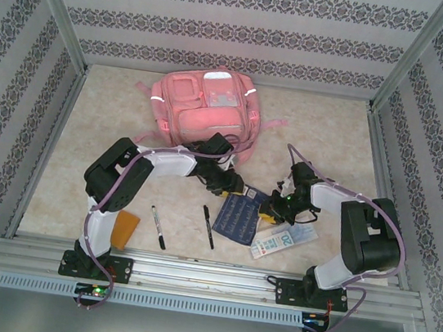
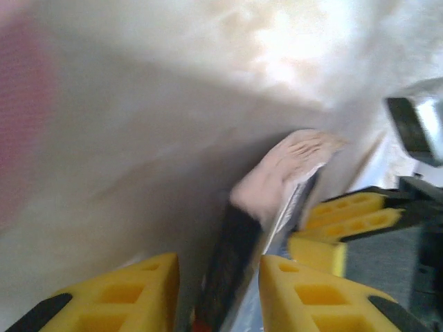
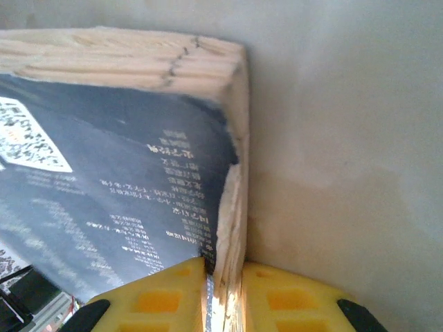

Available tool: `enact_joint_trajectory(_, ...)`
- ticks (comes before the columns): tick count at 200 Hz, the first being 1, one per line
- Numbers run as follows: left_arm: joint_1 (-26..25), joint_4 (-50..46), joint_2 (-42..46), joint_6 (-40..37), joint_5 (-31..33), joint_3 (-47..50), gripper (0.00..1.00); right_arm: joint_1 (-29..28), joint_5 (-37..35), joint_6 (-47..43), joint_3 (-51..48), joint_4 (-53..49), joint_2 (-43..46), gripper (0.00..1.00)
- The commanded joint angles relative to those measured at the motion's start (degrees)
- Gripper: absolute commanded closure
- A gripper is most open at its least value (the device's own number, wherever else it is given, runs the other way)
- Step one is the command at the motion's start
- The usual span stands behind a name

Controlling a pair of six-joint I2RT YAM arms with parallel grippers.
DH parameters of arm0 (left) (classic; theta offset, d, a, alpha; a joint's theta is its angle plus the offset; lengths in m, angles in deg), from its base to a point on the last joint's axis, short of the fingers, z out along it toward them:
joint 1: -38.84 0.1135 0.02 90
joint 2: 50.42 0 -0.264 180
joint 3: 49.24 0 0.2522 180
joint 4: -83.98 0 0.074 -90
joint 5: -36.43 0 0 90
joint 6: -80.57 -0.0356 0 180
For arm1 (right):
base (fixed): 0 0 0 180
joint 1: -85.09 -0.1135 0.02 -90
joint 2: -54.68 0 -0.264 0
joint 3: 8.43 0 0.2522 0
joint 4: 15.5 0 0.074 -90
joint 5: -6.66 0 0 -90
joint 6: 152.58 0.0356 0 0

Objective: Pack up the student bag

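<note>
As the student bag (image 1: pixel 205 106) lies on the tabletop (image 1: pixel 332 140) beyond both arms, closest to the left one, I judge that the coming move runs away from me towards it. The left pincer (image 2: pixel 218 266) stands part open astride the left side of the dark book (image 1: pixel 239 214); I see no firm clamp. The book's long axis runs roughly near to far. The right pincer (image 3: pixel 221 266) is pinched tight on the book's right-hand edge.

free: table (image 1: pixel 332 140) right of student bag (image 1: pixel 204 110) | blocked: centre front, book (image 1: pixel 237 216), pens (image 1: pixel 158 227)
</note>
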Motion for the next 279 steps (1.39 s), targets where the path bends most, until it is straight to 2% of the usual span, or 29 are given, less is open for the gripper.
enact_joint_trajectory(1,-3.1,8.8,2.4,1.1,-5.5,-0.6,0.67,-1.4,0.9,-0.2,-1.6,13.4,-1.5,0.82)
enact_joint_trajectory(35,-3.0,5.9,3.8,-0.4,-2.7,-0.8,0.76,-1.1,1.3,0.0,-1.7,13.8,-0.9,0.79)
enact_joint_trajectory(50,-3.1,0.9,5.0,-2.9,0.2,-2.2,0.82,-1.1,1.2,0.1,-1.8,13.8,-0.3,0.69)
enact_joint_trajectory(71,-3.0,-7.6,6.9,-8.1,4.0,-5.5,0.93,-1.0,1.1,0.8,-1.5,11.9,2.1,0.48)
enact_joint_trajectory(84,-3.0,-12.4,8.7,-12.0,6.6,-7.9,1.0,-0.9,0.3,1.7,-0.8,9.6,4.8,0.41)
enact_joint_trajectory(108,-3.0,-17.7,13.2,-19.8,12.2,-11.4,1.0,-0.9,-3.5,5.5,2.1,2.3,11.4,0.32)
enact_joint_trajectory(135,-3.0,-17.2,19.8,-28.7,15.9,-13.3,1.0,-1.3,-2.0,14.3,7.6,-3.5,19.5,0.25)
enact_joint_trajectory(154,-3.0,-12.5,24.9,-38.4,18.4,-11.5,1.0,-1.2,-3.6,26.2,9.3,-4.9,23.9,0.2)
enact_joint_trajectory(166,-3.1,-6.0,28.5,-48.3,18.9,-7.0,1.0,-1.1,-1.0,34.8,8.7,-3.9,25.8,0.19)
enact_joint_trajectory(184,-3.1,10.0,34.5,-68.0,16.5,5.2,1.0,-2.4,4.1,45.6,7.9,1.6,27.5,0.18)
enact_joint_trajectory(198,-3.1,25.7,37.4,-82.2,14.1,16.3,1.0,-3.9,4.7,51.2,8.5,3.3,29.0,0.17)
enact_joint_trajectory(206,-3.1,33.6,37.2,-83.6,15.5,20.6,1.0,-4.8,3.8,54.2,8.9,3.7,30.3,0.17)
enact_joint_trajectory(213,-3.1,36.2,36.8,-84.7,16.3,21.8,1.0,-5.6,2.4,56.7,9.0,3.7,31.6,0.17)
enact_joint_trajectory(235,-3.3,31.8,35.4,-89.5,13.9,20.3,1.0,-8.1,-2.2,63.3,9.0,3.8,35.2,0.18)
enact_joint_trajectory(279,-3.9,34.6,34.0,-94.9,9.6,21.7,1.0,-11.9,-7.6,69.8,9.2,3.7,35.7,0.19)
